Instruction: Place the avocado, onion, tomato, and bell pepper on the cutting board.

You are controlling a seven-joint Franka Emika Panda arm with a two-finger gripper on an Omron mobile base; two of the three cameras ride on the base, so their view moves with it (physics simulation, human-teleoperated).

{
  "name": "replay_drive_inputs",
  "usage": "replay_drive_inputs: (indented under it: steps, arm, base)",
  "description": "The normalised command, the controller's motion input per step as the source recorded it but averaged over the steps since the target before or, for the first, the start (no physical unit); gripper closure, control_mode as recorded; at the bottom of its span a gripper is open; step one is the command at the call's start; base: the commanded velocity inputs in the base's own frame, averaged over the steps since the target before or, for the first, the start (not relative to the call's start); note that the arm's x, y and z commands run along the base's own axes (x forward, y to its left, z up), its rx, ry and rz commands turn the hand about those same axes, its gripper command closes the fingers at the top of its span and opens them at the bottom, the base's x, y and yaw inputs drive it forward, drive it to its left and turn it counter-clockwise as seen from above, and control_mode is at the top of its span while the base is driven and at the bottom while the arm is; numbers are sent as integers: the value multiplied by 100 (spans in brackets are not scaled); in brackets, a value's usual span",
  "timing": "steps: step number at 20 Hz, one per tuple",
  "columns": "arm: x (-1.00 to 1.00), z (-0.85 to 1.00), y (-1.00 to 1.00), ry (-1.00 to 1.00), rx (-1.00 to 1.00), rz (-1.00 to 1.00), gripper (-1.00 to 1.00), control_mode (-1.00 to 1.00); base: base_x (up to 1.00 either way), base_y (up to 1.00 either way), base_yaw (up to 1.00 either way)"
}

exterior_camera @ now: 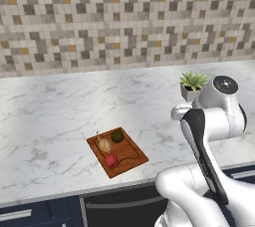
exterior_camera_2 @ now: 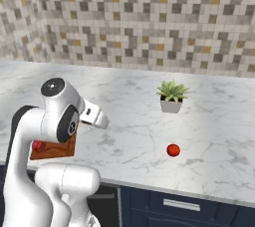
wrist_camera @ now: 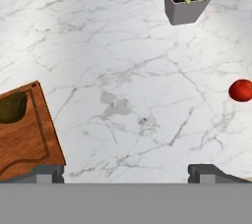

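We see the cutting board on the counter. The avocado, onion and a red vegetable sit on it.

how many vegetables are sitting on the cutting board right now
3. On the cutting board: the avocado at its far end, the onion mid-board, and a red vegetable nearest the counter edge. Another red one lies off the board, near the potted plant.

On the counter, the cutting board is placed near the front edge. Three items are carried on it: the avocado at the rear, the onion just beside it, a red vegetable in front. To the right, a potted plant is set further back; a second red vegetable lies before it, well apart from the board.
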Motion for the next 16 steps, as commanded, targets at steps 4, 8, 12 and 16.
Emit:
replay_drive_inputs:
  steps: [4, 8, 12, 16]
  arm:
    - [9, 0, -68, 1, 0, 0, -100, -100]
    - [22, 0, -61, 4, 0, 0, -100, -100]
    - [22, 0, -60, 10, 0, -1, -100, -100]
    - [22, 0, -55, 12, 0, 0, -100, -100]
  base:
    - [0, 0, 0]
    - [0, 0, 0]
    - [0, 0, 0]
    - [0, 0, 0]
